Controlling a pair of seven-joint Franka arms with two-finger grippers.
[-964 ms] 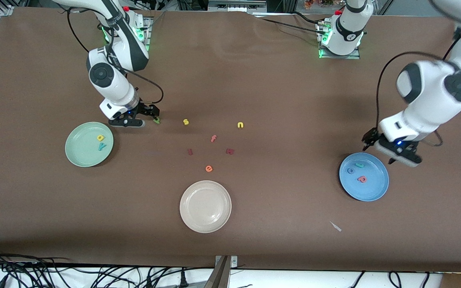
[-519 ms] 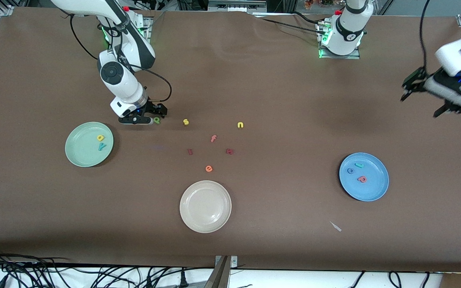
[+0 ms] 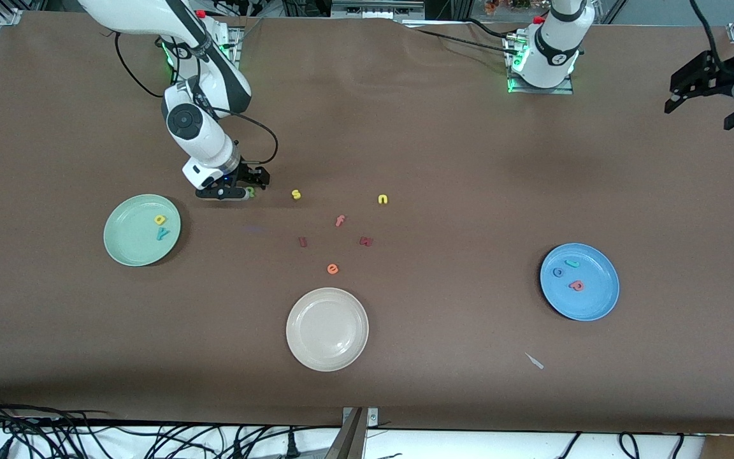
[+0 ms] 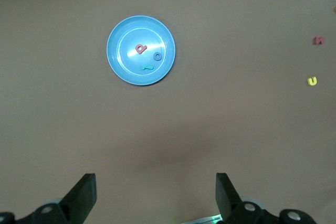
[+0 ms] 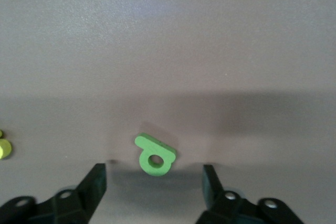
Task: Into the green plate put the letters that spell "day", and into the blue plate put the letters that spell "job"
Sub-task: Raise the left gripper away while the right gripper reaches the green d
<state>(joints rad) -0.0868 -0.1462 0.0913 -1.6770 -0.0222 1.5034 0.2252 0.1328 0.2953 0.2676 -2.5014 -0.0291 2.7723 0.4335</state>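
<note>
A green d (image 5: 154, 157) lies flat on the brown table between the fingers of my right gripper (image 5: 155, 179), which is open and low over it, with a gap on each side. In the front view the right gripper (image 3: 249, 185) half hides the d (image 3: 250, 190), beside the green plate (image 3: 125, 245). That plate holds a yellow a (image 3: 160, 220) and a teal y (image 3: 162, 233). The blue plate (image 3: 596, 299) holds the j (image 3: 572, 263), o (image 3: 558, 272) and b (image 3: 576, 285). My left gripper (image 3: 711, 102) hangs open and empty, high over the left arm's end of the table.
Loose letters lie mid-table: yellow s (image 3: 296, 194) and n (image 3: 382, 199), orange f (image 3: 339, 220) and e (image 3: 332, 269), two dark red ones (image 3: 302, 241). A cream plate (image 3: 327, 329) sits nearer the camera. A small white scrap (image 3: 534, 361) lies near the blue plate.
The left arm lifted off the blue plate and swung up toward the table's end. The right gripper slid a little toward the green d, which now lies between its fingers.
</note>
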